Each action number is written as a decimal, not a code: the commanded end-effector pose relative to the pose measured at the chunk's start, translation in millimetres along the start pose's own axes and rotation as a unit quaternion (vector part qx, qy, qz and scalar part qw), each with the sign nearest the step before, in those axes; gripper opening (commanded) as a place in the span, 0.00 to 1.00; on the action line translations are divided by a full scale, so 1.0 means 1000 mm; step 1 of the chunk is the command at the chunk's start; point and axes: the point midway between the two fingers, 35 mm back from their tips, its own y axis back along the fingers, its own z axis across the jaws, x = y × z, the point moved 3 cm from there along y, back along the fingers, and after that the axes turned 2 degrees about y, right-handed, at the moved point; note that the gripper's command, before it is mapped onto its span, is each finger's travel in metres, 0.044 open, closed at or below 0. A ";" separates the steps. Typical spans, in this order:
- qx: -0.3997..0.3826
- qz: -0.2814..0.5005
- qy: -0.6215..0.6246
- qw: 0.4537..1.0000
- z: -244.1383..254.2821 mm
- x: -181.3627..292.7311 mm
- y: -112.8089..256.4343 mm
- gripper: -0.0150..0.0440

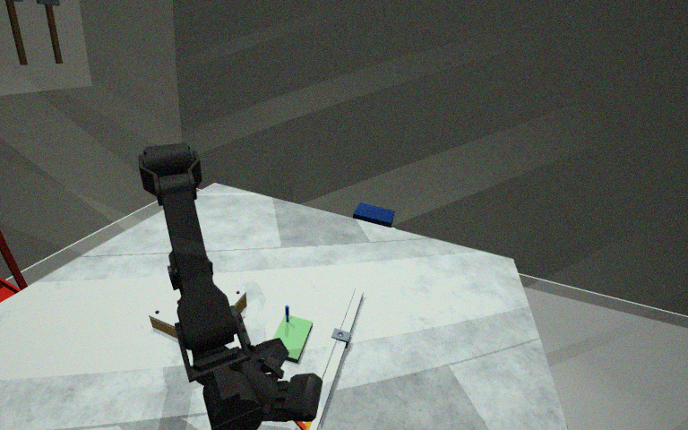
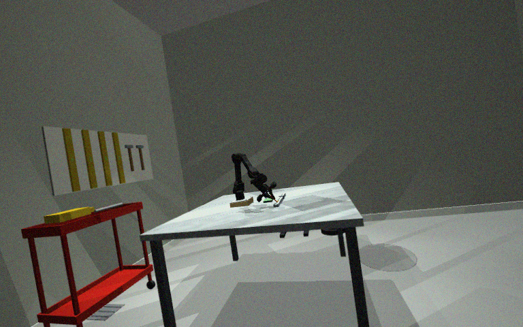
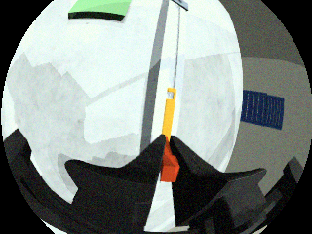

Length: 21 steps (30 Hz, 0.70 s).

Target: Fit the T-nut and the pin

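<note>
My gripper (image 3: 167, 139) is shut on the orange handle (image 3: 170, 172) of the T-nut. The brass T-nut (image 3: 168, 117) points forward from the fingertips, over the near part of the aluminum rail (image 3: 154, 73) (image 1: 351, 313) and roughly in line with its slot. I cannot tell whether the nut is inside the slot or above it. The dark bracket (image 1: 334, 332) (image 3: 181, 4) sits across the rail, farther along. The blue pin (image 1: 287, 313) stands upright in the green tray (image 1: 299, 337) (image 3: 99, 7). In the top view the arm hides my fingertips.
A brown angled wooden piece (image 1: 163, 325) (image 2: 240, 202) stands near the arm's base, left of the tray. A blue box (image 1: 374, 214) is beyond the table's far edge. A red cart (image 2: 102, 215) stands beside the table, away from the arm.
</note>
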 end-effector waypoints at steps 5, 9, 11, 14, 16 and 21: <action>-0.008 0.004 -0.002 1.000 -0.005 0.003 0.001 0.00; -0.013 0.004 -0.004 1.000 -0.006 0.003 0.001 0.00; -0.016 0.004 -0.004 1.000 -0.007 0.003 0.001 0.00; -0.020 0.004 -0.005 1.000 -0.007 0.003 0.001 0.00; -0.022 0.004 -0.006 1.000 -0.008 0.003 0.001 0.00; -0.028 0.003 -0.007 1.000 -0.009 0.003 0.001 0.00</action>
